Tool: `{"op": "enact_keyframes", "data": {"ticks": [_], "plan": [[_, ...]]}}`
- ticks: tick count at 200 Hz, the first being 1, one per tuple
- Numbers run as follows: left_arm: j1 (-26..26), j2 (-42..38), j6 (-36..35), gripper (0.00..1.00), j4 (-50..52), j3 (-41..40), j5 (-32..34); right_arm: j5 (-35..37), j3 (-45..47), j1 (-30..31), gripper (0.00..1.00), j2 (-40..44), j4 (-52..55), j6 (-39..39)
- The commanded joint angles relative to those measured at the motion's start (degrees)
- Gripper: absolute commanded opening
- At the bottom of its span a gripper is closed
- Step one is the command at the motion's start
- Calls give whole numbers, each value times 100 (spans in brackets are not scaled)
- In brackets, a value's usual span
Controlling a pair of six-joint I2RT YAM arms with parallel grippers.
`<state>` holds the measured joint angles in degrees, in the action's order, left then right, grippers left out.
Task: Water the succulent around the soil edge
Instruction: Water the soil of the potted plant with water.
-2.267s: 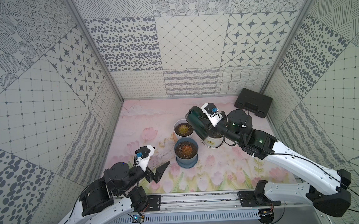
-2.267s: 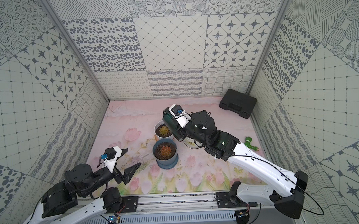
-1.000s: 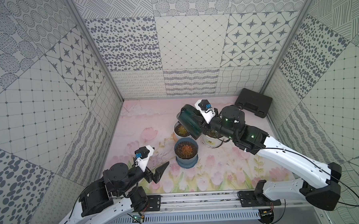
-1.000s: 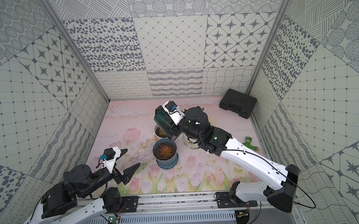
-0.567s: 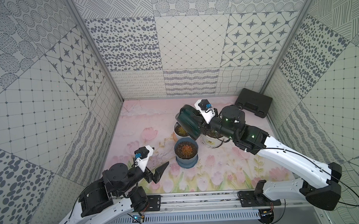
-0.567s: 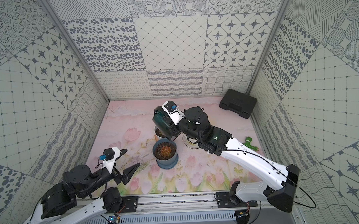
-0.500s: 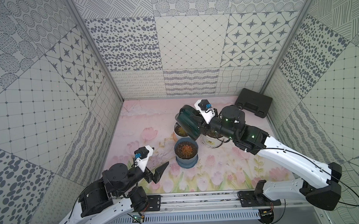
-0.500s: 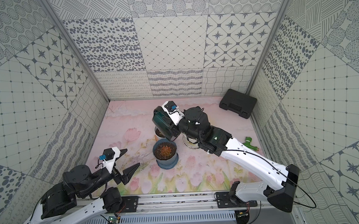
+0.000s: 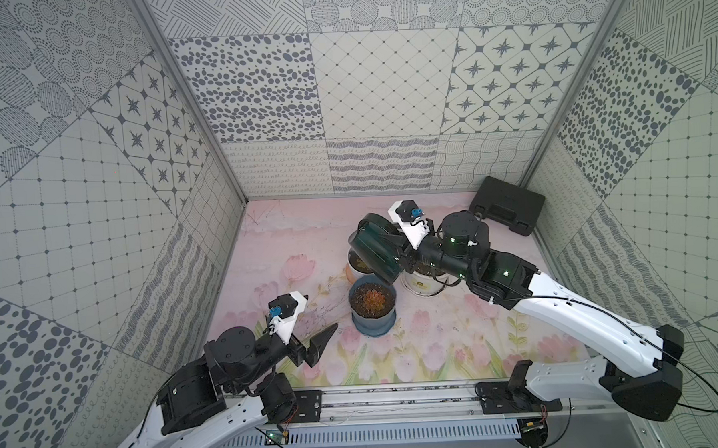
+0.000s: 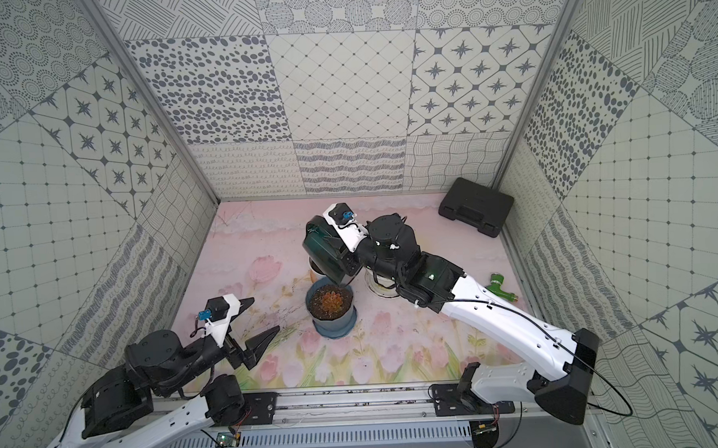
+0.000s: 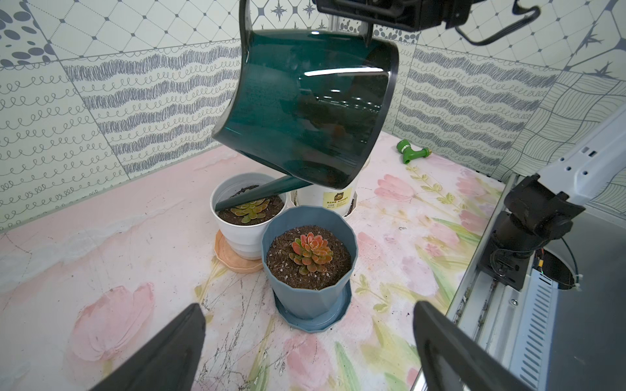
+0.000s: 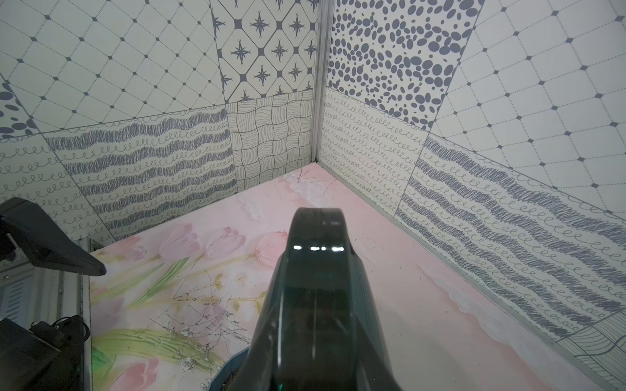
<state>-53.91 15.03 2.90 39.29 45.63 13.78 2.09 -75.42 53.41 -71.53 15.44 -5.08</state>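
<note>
My right gripper (image 9: 402, 246) is shut on the handle of a dark green watering can (image 9: 375, 249), held tilted in the air. In the left wrist view the can's spout (image 11: 257, 194) reaches down over the soil edge of a white pot (image 11: 247, 230) with a green-yellow succulent (image 11: 249, 210). Touching it in front stands a blue pot (image 10: 332, 319) with an orange-red succulent (image 11: 310, 252). The can (image 12: 315, 304) stands in the lower middle of the right wrist view and hides the jaws. My left gripper (image 11: 308, 338) hovers open and empty in front of the blue pot.
A second white pot (image 11: 335, 199) stands behind the can, under my right arm. A green hose nozzle (image 10: 499, 287) lies by the right wall. A black case (image 10: 477, 205) sits in the back right corner. The white pot rests on an orange saucer (image 11: 233, 260).
My right arm has carried the can leftward, from over the rear white pot to over the white and blue pots, then nearly stopped. The left arm has stayed still.
</note>
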Motion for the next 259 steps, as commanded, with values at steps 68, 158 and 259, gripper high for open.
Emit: {"op": "enact_keyframes", "data": {"ticks": [68, 158, 259], "plan": [[2, -24, -118, 99, -70, -50, 107, -178, -26, 39, 0, 505, -208, 200], [-2, -29, -122, 99, -79, -51, 151, -226, -46, 41, 0, 635, 41, 244], [-1, -26, -141, 99, -105, -70, 160, -231, -88, 43, 0, 774, 404, 179]]}}
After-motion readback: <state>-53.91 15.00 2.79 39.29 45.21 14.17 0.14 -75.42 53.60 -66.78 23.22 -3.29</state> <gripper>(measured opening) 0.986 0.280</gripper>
